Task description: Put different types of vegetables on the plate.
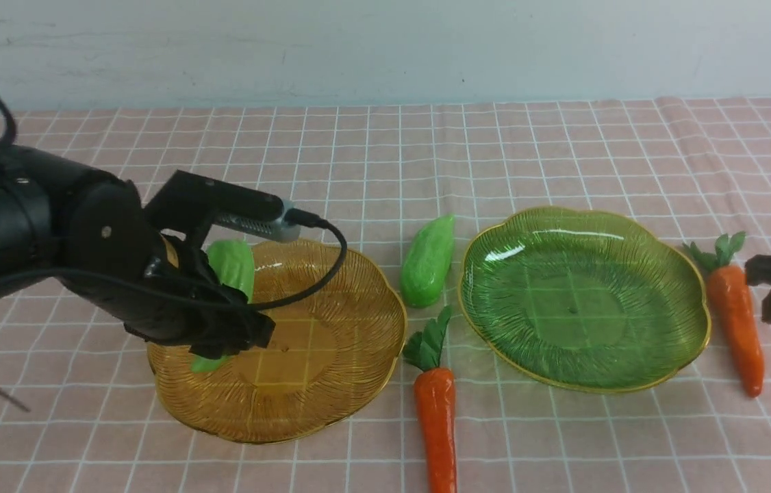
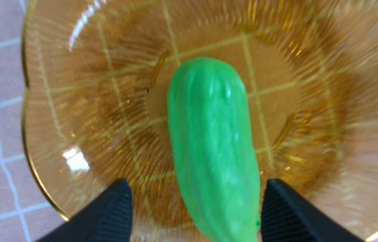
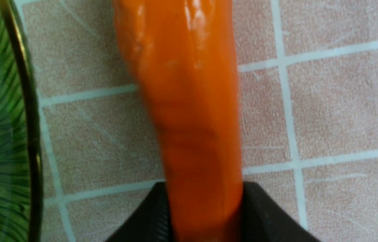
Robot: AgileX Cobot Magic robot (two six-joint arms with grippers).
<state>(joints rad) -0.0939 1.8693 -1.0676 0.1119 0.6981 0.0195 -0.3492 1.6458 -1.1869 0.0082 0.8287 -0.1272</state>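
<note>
Left hand (image 2: 196,184): open, its fingers either side of one gourd (image 2: 209,134) dropping into the amber plate (image 1: 331,404), lower left of the front view.

Right hand (image 3: 205,187): closing on a carrot (image 3: 185,101) at far right, just beside the green plate (image 1: 584,301).

Second gourd (image 1: 428,260) and second carrot (image 1: 435,411) lie on the tabletop (image 1: 563,150) between the plates.

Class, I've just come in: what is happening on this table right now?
The left gripper, fingers open, straddles a glossy light-green toy gourd dropping into the amber ribbed glass plate. The right gripper is closing on an orange toy carrot lying on the pink checked cloth beside the green glass plate. Another gourd and carrot lie between the plates.
</note>
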